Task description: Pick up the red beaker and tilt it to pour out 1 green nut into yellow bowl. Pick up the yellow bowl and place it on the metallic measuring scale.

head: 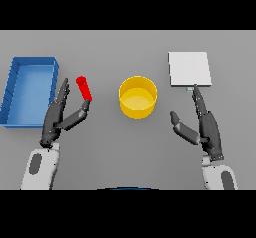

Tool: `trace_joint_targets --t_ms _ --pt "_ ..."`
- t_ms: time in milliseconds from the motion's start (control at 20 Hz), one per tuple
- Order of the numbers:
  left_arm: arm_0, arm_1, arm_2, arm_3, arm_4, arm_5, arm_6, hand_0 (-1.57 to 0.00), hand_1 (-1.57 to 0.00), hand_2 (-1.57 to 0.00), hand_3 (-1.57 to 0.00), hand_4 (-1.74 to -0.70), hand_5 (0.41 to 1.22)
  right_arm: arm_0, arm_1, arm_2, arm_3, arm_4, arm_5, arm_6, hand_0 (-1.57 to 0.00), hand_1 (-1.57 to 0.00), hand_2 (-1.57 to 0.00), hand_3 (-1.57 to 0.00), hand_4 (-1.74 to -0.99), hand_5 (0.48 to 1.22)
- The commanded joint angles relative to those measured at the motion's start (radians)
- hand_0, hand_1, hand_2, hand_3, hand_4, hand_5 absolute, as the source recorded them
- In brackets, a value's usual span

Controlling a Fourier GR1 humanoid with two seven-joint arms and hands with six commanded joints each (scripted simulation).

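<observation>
The slim red cylindrical beaker [84, 88] stands upright on the grey table [125, 147], left of the round yellow bowl [137, 97]. The left hand [59, 116] is spread, thumb touching the beaker's base, not yet closed on it. The right hand [202, 124] rests open near the flat metallic measuring scale [189, 70]. A careless closing could knock the beaker over, spilling nuts outside the bowl.

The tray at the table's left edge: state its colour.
Blue, walls and floor alike; the tray shows in the head view, beside the left hand.
</observation>
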Motion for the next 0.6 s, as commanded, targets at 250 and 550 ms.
trace_joint_targets --t_ms 250,550 --pt "-0.152 -0.009 0.051 0.206 0.004 0.028 -0.042 0.00 0.00 0.00 0.00 -1.16 0.631 -0.003 -0.003 -0.012 0.009 -0.016 0.005 -0.017 0.00 0.00 0.00 0.00 -1.230 0.666" --pt "-0.262 -0.007 0.082 0.376 -0.009 0.047 -0.123 0.00 0.00 0.00 0.00 -1.22 0.643 -0.015 0.001 -0.012 0.011 -0.007 -0.006 0.002 0.00 0.00 0.00 0.00 -1.247 0.675"
